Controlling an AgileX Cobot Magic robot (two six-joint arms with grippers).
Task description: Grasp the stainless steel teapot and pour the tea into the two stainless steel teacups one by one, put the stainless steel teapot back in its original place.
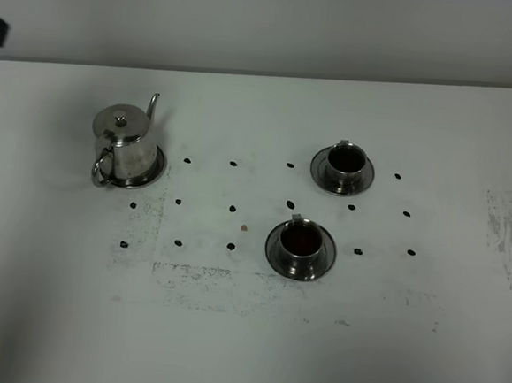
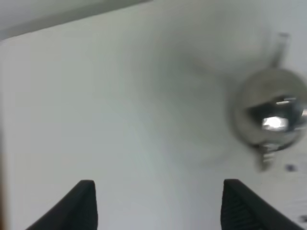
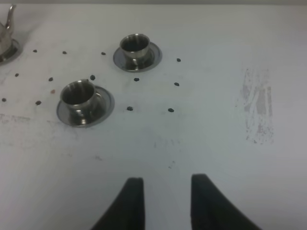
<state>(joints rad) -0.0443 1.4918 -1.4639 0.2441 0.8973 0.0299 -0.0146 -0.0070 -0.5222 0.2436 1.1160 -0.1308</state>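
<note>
White table holds the teapot on its saucer, left of two cups. Left gripper half open, right gripper slightly parted, both empty. Left should draw away from the teapot.

Teapot: bright silver steel, mirror sheen, darker grey reflections on the body; a blurred silver blob with a white glint in the left wrist view. Saucer under it: same silver.

Two teacups, upper right of centre and lower centre: silver steel, dark insides, the lower one brownish-red. Their saucers grey-silver.

Table: white, dotted with small black marks in loose rows; grey scuffed patches lower centre and far right.

Left gripper fingers: black. Right gripper fingers: black.
</note>
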